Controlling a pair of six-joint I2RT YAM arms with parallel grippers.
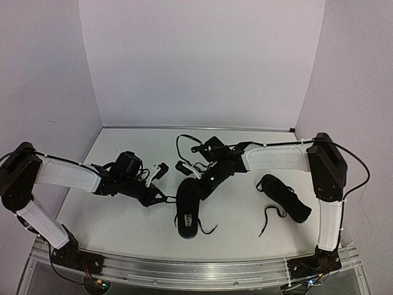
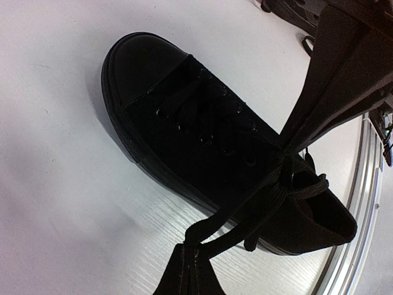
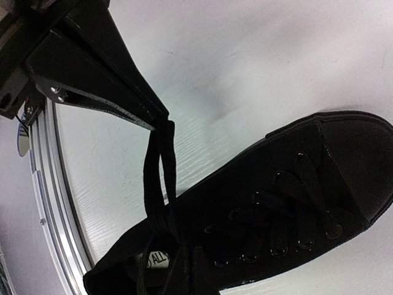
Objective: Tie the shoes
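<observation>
The shoe being worked on lies flat on the white table, a little left of the middle and towards the near edge. Its heel points at the aluminium rail along that edge and its toe at the far edge. The insole label shows in its opening.

The left gripper comes in from the left edge at this shoe's left side. Its jaws are closed. Both fingers meet at the end of a loop of black lace.

The right gripper reaches over from the right edge to the far right side of the same shoe, also with its jaws closed. A doubled strand of lace rises taut from the knot to the left gripper's fingertips. The right gripper's fingertips are lost against the dark shoe.

The second shoe lies well apart, near the right edge, set at a slant under the right arm. Its loose lace trails over the table towards the near edge.
</observation>
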